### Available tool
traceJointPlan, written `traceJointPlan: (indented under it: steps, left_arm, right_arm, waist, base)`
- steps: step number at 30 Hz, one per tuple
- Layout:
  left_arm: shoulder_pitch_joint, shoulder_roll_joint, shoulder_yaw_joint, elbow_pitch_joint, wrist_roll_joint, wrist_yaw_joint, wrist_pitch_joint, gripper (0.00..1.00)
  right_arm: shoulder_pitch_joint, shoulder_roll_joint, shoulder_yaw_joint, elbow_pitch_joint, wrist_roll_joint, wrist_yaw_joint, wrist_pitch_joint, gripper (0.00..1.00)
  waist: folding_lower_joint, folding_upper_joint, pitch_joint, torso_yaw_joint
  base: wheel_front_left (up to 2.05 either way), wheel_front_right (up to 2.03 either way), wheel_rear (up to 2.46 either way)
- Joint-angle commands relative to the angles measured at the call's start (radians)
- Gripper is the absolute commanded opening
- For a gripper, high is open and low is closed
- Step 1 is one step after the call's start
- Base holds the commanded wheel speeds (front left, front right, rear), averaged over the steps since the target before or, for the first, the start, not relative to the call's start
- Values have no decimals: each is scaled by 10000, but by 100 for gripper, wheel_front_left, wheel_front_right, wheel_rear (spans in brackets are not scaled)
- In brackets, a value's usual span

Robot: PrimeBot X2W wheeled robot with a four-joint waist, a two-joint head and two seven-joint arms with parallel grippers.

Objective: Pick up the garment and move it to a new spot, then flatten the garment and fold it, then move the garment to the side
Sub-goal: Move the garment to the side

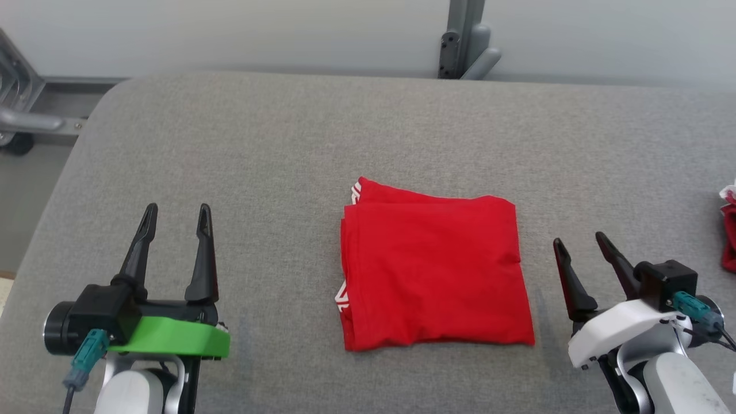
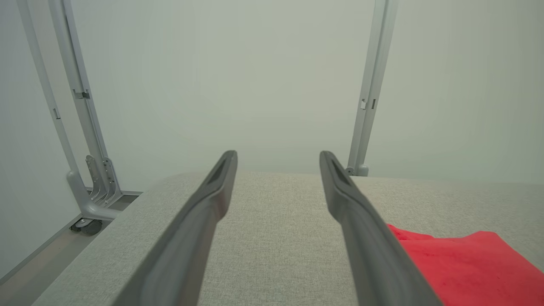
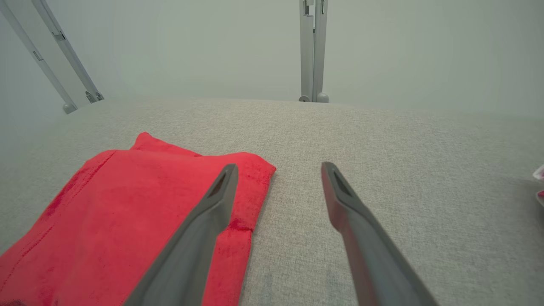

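Head view, lower left of the frame: we note the left gripper point(image 1: 177, 208) poised over the grey padded table point(image 1: 276, 138), its two dark fingers pointing toward the top of the frame and spread wide, with nothing between them. Its green-collared wrist sits at the bottom edge, level and square to the table.

At the lower right, the right gripper point(image 1: 578, 238) stands likewise spread wide and holds nothing. Its fingers lean slightly toward the upper left, and its white wrist is canted inward toward the centre.

We record the red garment point(image 1: 431, 270) lying at the centre of the frame, between the two grippers and apart from both. It is folded into a rough rectangle, with white-trimmed edges showing along its left side. The right gripper is the nearer of the two, just beside the garment's right edge.

In the right wrist view, the left-hand finger overlaps the garment's corner in the frame; we cannot tell its height above the cloth.

A second red item point(image 1: 729, 236) sits at the right edge of the head view, well apart from the garment.
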Motion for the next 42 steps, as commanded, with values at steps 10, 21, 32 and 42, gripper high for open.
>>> traceJointPlan:
  steps: [10,21,32,42]
  left_arm:
    - [-987,-293,-244,543,33,-118,-550,100]
    - [-1228,-397,-283,821,147,-53,-723,100]
    - [-843,-81,-117,645,285,68,-748,100]
    - [-797,200,-225,-61,388,142,-266,100]
  right_arm:
    - [-1191,-324,776,2119,466,-6,-160,100]
    - [-1698,-486,1792,3643,1449,-4,126,0]
    - [-1780,-775,2041,2925,1478,-12,-597,0]
    - [-1126,-1300,1603,1805,1009,-12,-528,0]
  waist:
    - [0,0,1503,1301]
    - [0,0,1668,1336]
    - [0,0,1318,-35]
    - [0,0,1466,-2260]
  base:
    - [0,0,0]
    - [0,0,0]
    - [0,0,0]
    - [0,0,0]
